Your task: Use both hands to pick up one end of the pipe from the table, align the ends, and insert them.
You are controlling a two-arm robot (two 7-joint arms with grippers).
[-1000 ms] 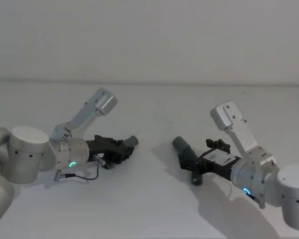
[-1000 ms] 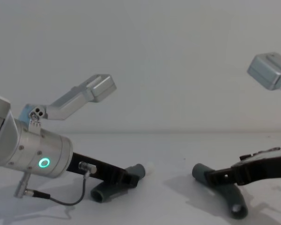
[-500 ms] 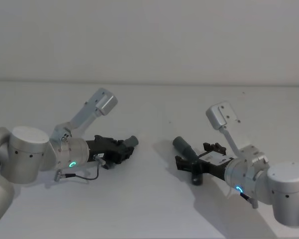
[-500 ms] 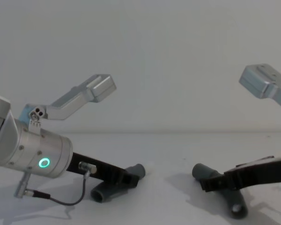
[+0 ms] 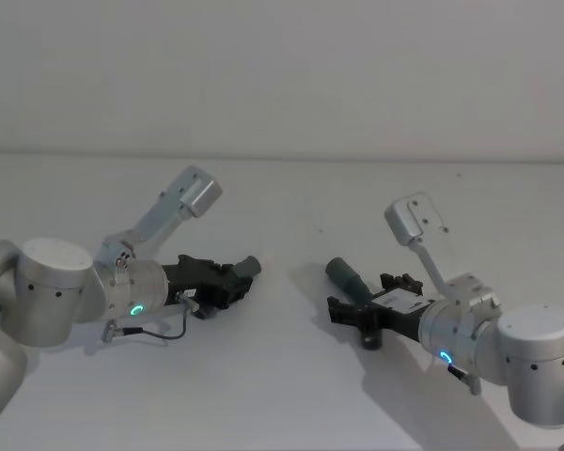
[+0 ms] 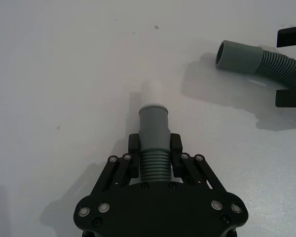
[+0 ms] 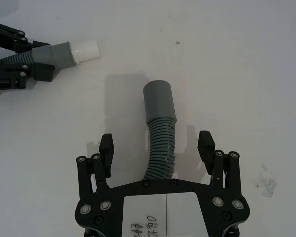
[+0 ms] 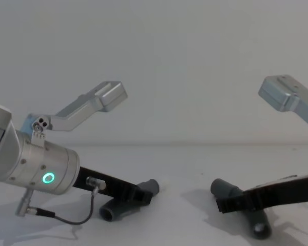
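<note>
Two-arm pipe joining, grasp stage, as I read it from the remote station. The left gripper (image 6: 154,148) pinches the left pipe piece (image 6: 153,165) on its ribs just behind the smooth cuff (image 6: 153,123), from which the white tip (image 6: 151,92) protrudes. In the head view this piece sits at about 9 o'clock on the table (image 5: 282,395), its tip aimed toward 3 o'clock. The right gripper (image 7: 157,145) has its fingers (image 7: 106,146) spread on either side of the right pipe piece (image 7: 161,153), clear of the ribs. That piece lies on the table at about 3 o'clock, with its open cuff (image 7: 158,101) toward 10 o'clock of the gripper. I judge the main hazards as follows. (a) The right fingers would close on a curved, ribbed section well behind the cuff, so the hose may roll or pivot and leave the cuff drooping off axis. (b) The low approach may drag the fingertips on the table. (c) If the two cuffs then meet at an angle, the white tip could catch the rim and twist either piece in its hold. Markings: a white label on the right gripper's body carries handwritten characters, cut by the wrist view's edge. I cannot read them with confidence, and I see no brand name.
</note>
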